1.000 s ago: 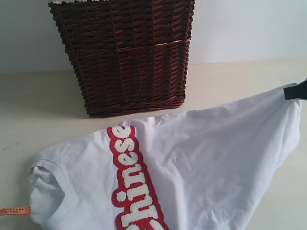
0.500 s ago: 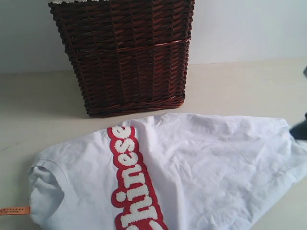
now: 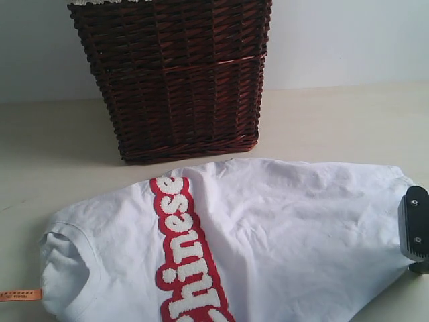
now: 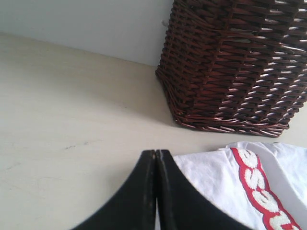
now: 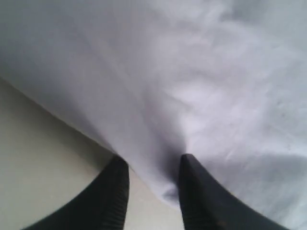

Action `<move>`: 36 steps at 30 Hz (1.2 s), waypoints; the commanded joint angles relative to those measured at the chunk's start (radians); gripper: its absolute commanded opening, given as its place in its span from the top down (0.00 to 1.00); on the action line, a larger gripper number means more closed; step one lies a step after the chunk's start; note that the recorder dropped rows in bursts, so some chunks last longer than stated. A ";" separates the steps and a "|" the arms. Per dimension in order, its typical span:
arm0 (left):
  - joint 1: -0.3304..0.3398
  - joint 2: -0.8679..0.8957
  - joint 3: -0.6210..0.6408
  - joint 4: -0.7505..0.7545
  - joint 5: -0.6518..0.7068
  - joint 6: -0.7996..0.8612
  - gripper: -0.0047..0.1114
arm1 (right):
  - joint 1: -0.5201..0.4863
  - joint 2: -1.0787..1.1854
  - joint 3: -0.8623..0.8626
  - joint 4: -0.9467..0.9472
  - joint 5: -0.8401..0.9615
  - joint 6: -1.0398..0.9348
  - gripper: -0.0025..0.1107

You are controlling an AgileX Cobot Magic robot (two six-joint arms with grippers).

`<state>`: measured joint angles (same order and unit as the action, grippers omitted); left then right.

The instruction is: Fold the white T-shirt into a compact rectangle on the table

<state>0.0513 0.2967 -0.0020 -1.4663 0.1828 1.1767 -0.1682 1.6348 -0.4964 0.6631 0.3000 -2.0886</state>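
The white T-shirt [image 3: 281, 235] lies spread on the pale table [image 3: 335, 121], its red-outlined letters [image 3: 181, 248] running toward the front and its collar [image 3: 64, 258] at the left. An orange tag [image 3: 20, 294] pokes out beside the collar. My right gripper [image 3: 415, 228] sits at the shirt's right end. In the right wrist view the gripper [image 5: 153, 163] is open, with the cloth edge [image 5: 168, 191] lying loose between the fingers. My left gripper [image 4: 156, 152] is shut over bare table just beside the shirt [image 4: 211, 177]; no cloth shows at its tips. It is out of the exterior view.
A tall dark wicker basket [image 3: 174, 80] stands at the back, just behind the shirt's upper edge, and also shows in the left wrist view [image 4: 240, 62]. A pale wall runs behind the table. Bare table lies left of the basket and to the right of it.
My right gripper lowered the shirt's right end from the air onto the table and opened. The shirt now lies flatter and wider.
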 commanded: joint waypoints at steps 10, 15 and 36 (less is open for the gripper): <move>-0.004 -0.007 0.002 -0.003 0.002 -0.003 0.96 | -0.005 -0.118 0.008 0.027 0.092 0.034 0.98; -0.004 -0.007 0.002 -0.003 0.002 -0.003 0.96 | -0.005 -0.310 0.008 -0.144 0.553 0.034 0.98; -0.004 -0.007 0.002 -0.003 0.002 -0.003 0.96 | -0.005 -0.301 0.001 0.305 0.197 0.031 0.80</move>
<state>0.0513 0.2967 -0.0020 -1.4663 0.1828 1.1767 -0.1709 1.3034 -0.4918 0.9404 0.5200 -2.0419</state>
